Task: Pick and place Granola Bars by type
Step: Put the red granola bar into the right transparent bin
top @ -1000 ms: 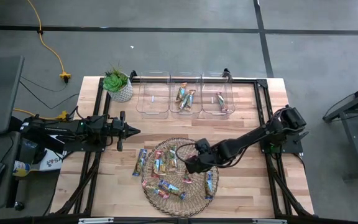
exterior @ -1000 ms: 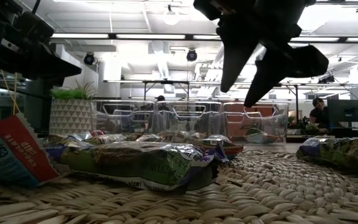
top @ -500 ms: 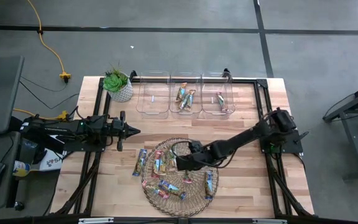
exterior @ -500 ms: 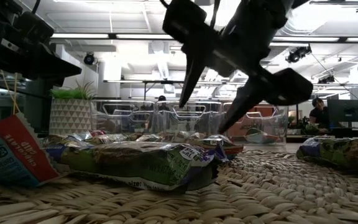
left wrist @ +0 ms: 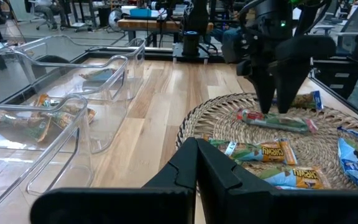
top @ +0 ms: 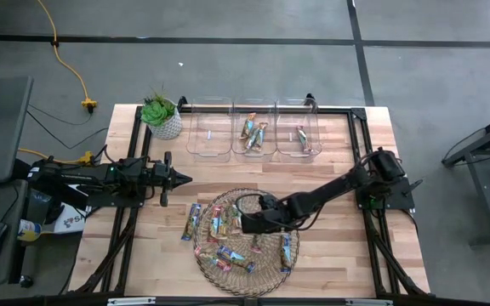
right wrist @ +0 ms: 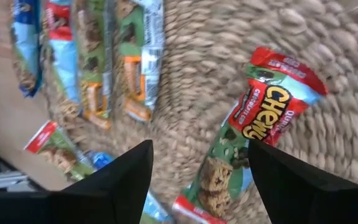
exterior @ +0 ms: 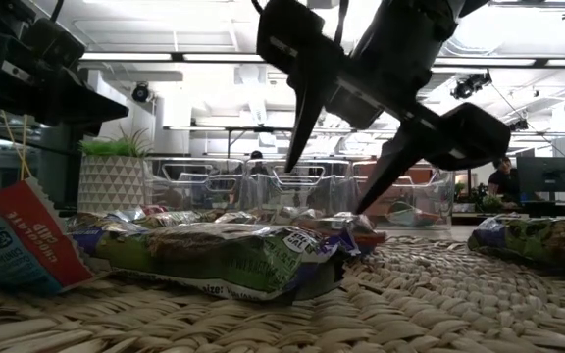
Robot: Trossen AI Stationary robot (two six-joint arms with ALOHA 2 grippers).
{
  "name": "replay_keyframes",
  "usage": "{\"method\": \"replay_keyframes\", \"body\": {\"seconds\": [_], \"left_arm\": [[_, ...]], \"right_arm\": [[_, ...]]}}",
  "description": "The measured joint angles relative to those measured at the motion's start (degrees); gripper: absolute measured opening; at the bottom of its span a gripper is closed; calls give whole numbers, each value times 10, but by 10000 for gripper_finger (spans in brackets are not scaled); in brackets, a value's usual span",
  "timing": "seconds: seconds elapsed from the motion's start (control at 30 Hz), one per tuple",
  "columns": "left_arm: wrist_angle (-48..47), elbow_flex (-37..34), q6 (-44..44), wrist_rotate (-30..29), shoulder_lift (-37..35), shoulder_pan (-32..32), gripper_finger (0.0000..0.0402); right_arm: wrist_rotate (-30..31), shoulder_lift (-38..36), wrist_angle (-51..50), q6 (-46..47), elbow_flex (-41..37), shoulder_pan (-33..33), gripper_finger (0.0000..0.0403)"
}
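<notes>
We had the wooden tabletop (top: 330, 263) with the round wicker mat (top: 266, 263) near its front edge, and most of the granola bars (top: 226, 255) lay scattered on that mat, a couple spilling off its left side. Three clear bins (top: 212, 129) stood in a row at the back next to a small potted plant (top: 161, 116); the middle and right bins had a few bars in them. Our right hand (top: 243, 223) hung low over the mat with its fingers (exterior: 300, 103) spread wide, holding nothing, straddling a green and red bar (right wrist: 247, 146). Our left hand (top: 183, 178) waited closed and empty over the tabletop's left side, well apart from the mat.
</notes>
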Motion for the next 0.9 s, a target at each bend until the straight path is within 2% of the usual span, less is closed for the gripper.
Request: {"method": "replay_keyframes", "body": {"seconds": [0.4, 0.9], "left_arm": [[0, 0, 0, 0, 0, 0, 1], [0, 0, 0, 0, 0, 0, 1]], "right_arm": [[-35, -6, 11, 0, 0, 0, 248], [-44, -8, -55, 21, 0, 0, 248]]}}
